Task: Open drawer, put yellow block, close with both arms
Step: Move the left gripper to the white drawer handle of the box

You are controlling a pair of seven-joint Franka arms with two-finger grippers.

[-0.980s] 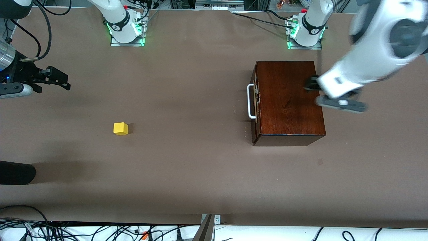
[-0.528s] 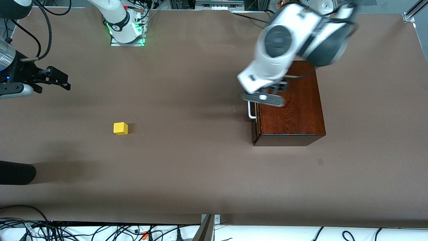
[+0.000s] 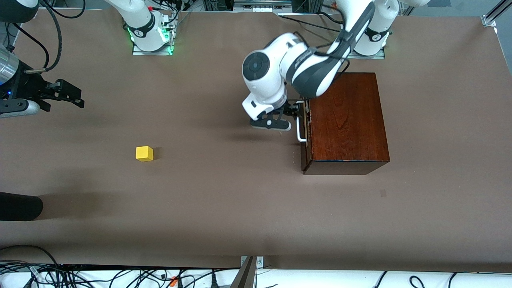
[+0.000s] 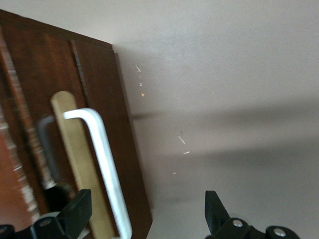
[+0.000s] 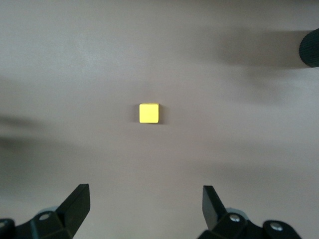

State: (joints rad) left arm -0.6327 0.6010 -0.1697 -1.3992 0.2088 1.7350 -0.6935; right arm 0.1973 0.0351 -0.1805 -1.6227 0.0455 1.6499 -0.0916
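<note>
The dark wooden box [image 3: 346, 120] stands toward the left arm's end of the table. Its drawer [image 3: 305, 132] is shut, with the white bar handle [image 3: 299, 134] facing the table's middle. My left gripper [image 3: 297, 112] hangs in front of the drawer, open. In the left wrist view the handle [image 4: 104, 164] lies between the spread fingertips [image 4: 79, 209], close to one of them and untouched. The yellow block [image 3: 144, 153] sits on the table toward the right arm's end. My right gripper [image 3: 80, 99] hovers open and empty over that end; its wrist view shows the block [image 5: 149, 113] ahead of the gripper [image 5: 145, 209].
A black rounded object [image 3: 20, 206] juts in at the right arm's end, nearer to the front camera than the block. Cables [image 3: 120, 276] and a metal bracket [image 3: 248, 272] lie along the table's near edge. The brown table [image 3: 224, 192] is bare between block and box.
The left arm has swung from over the box's top across to the drawer front and come down at the handle. The right arm, block and box have not moved.
</note>
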